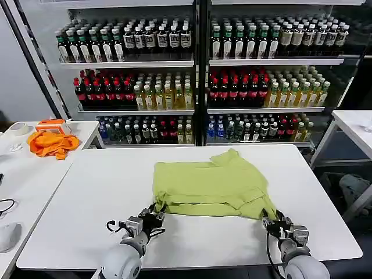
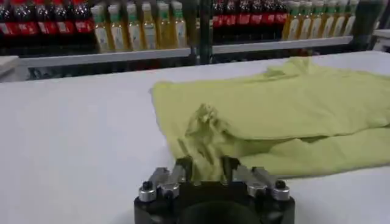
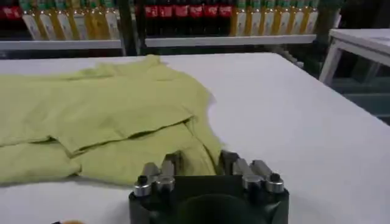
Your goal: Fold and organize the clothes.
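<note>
The lime-green T-shirt (image 1: pixel 209 183) lies partly folded on the white table (image 1: pixel 87 197), with its near edge doubled over. My left gripper (image 1: pixel 156 210) is at the shirt's near left corner. In the left wrist view the left gripper (image 2: pixel 206 167) is shut on a puckered bunch of the T-shirt (image 2: pixel 292 109). At the near right corner sits my right gripper (image 1: pixel 269 220). The right wrist view shows the right gripper (image 3: pixel 200 161) shut on the corner of the T-shirt (image 3: pixel 91 109), which lies low against the table.
A bright orange cloth (image 1: pixel 52 143) and an orange box (image 1: pixel 51 124) lie on the side table at the left. Shelves of bottles (image 1: pixel 232 75) stand behind the table. Another white table (image 1: pixel 354 125) is at the right. Bare tabletop surrounds the shirt.
</note>
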`<action>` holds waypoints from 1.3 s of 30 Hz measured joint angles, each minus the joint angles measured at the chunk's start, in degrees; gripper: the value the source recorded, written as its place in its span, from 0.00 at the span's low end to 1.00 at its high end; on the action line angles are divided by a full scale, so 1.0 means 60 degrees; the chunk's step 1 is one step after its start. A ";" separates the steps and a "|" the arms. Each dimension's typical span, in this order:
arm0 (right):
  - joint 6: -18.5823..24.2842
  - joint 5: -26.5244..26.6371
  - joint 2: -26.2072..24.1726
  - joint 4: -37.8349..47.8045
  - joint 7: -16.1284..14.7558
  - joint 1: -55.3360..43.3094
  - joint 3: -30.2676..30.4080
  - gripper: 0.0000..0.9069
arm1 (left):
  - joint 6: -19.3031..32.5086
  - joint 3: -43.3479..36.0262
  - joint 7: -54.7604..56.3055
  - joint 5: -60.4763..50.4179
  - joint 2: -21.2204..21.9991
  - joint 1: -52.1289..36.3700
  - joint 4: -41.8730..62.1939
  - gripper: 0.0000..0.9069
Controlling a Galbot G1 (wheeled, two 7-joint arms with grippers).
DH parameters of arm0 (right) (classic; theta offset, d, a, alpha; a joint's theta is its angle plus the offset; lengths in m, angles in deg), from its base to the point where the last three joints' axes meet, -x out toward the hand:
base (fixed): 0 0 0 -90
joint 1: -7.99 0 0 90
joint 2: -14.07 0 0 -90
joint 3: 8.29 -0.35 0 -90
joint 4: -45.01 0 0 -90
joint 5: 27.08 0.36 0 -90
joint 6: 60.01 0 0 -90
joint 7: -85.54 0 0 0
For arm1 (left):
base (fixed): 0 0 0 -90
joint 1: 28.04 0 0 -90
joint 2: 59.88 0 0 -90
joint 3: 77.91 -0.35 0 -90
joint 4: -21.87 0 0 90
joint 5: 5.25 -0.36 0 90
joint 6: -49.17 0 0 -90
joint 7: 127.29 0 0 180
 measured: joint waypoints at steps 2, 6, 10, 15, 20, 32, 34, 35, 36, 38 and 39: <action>-0.0001 0.0061 -0.0024 -0.0015 0.0000 0.0031 0.0002 0.00 | 0.0001 0.0003 -0.0013 0.0000 0.0016 0.0006 0.0018 0.02; 0.0002 0.0180 -0.0112 -0.0066 0.0011 0.0100 0.0024 0.00 | 0.0000 0.0006 -0.0027 -0.0007 0.0042 0.0034 0.0031 0.02; -0.0018 0.0295 -0.0242 -0.0249 0.0025 0.0274 -0.0015 0.00 | -0.0002 0.0017 -0.0033 -0.0075 0.0038 0.0122 -0.0055 0.02; -0.0108 0.0323 -0.0396 -0.0736 0.0034 0.0773 -0.0141 0.00 | -0.0061 0.0115 -0.0035 -0.0187 0.0016 0.0417 -0.0370 0.02; -0.0190 0.0266 -0.0488 -0.1387 0.0063 0.1434 -0.0336 0.00 | -0.0086 0.0257 -0.0024 -0.0354 -0.0079 0.1024 -0.0958 0.02; -0.0401 -0.0111 -0.0634 -0.2692 0.0076 0.2870 -0.0804 1.00 | -0.0043 0.0649 0.0033 -0.0981 -0.0107 0.3016 -0.2720 1.00; -0.0404 -0.0194 -0.0677 -0.2864 0.0078 0.2966 -0.0884 1.00 | -0.0079 0.0678 0.0053 -0.1145 -0.0106 0.3305 -0.2978 1.00; -0.0405 -0.0215 -0.0702 -0.2949 0.0079 0.3004 -0.0929 1.00 | -0.0099 0.0696 0.0072 -0.1243 -0.0110 0.3422 -0.3095 1.00; -0.0405 -0.0222 -0.0729 -0.3038 0.0084 0.3028 -0.0986 1.00 | -0.0121 0.0719 0.0096 -0.1350 -0.0113 0.3540 -0.3213 1.00; -0.0412 -0.0214 -0.0799 -0.3231 0.0110 0.3048 -0.1109 1.00 | -0.0169 0.0768 0.0124 -0.1510 -0.0143 0.3696 -0.3412 1.00; -0.0423 -0.0188 -0.0840 -0.3298 0.0128 0.3040 -0.1170 1.00 | -0.0207 0.0814 0.0138 -0.1571 -0.0174 0.3764 -0.3541 1.00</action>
